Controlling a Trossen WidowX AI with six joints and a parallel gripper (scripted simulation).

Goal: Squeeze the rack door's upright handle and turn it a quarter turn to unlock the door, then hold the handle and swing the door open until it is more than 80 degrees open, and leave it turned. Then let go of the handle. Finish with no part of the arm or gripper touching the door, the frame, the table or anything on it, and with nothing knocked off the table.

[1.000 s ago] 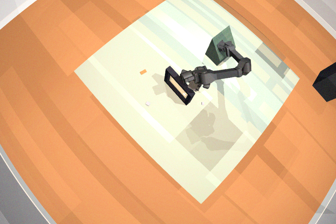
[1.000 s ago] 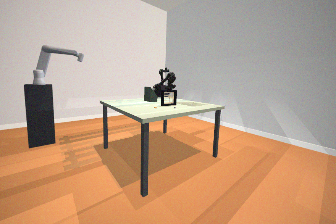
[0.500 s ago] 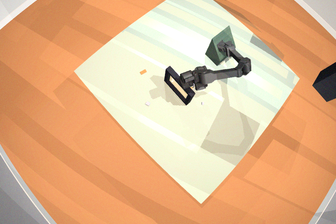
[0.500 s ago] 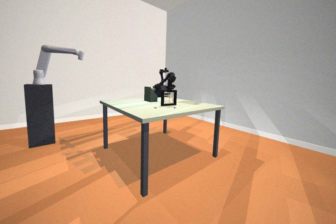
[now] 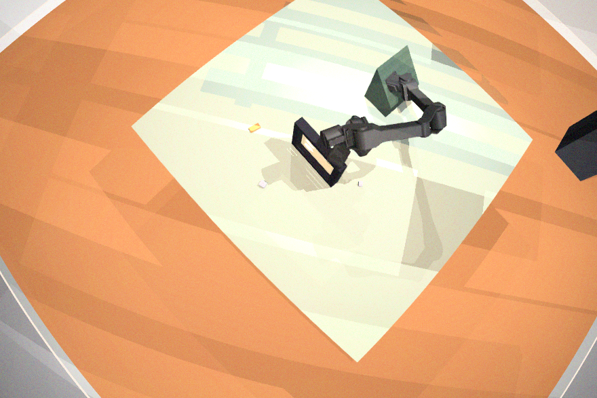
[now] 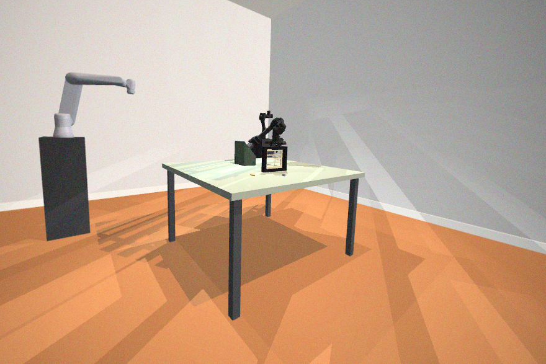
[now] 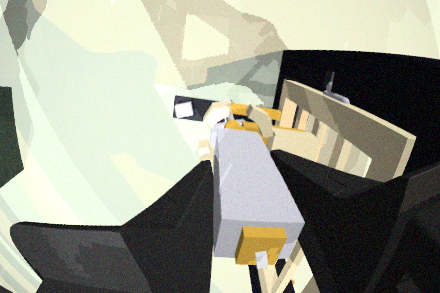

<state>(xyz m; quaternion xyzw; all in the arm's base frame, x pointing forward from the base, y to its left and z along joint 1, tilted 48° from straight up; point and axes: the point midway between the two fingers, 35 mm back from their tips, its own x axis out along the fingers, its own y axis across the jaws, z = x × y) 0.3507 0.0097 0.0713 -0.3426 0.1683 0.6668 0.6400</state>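
Note:
The gripper (image 5: pixel 341 151) (image 7: pixel 242 160) is shut on the grey upright handle (image 7: pixel 252 193), which stands between the two dark fingers in the wrist view. Orange and tan parts join the handle to the tan rack door side on the right. The tan door (image 7: pixel 350 122) lies close to the black frame (image 5: pixel 298 132) (image 6: pixel 264 160) (image 7: pixel 380 78). Its angle to the frame and how far the handle is turned are hard to tell. In the top view the wrist covers the handle, and in the exterior view it is behind the frame.
A dark green wedge (image 5: pixel 394 81) (image 6: pixel 243 154) holds the arm's base. A white block (image 5: pixel 262 184) and an orange block (image 5: pixel 254 127) lie beyond the frame on the pale table (image 5: pixel 289 234) (image 6: pixel 211 181). A small white block (image 5: pixel 359 184) lies near its right end.

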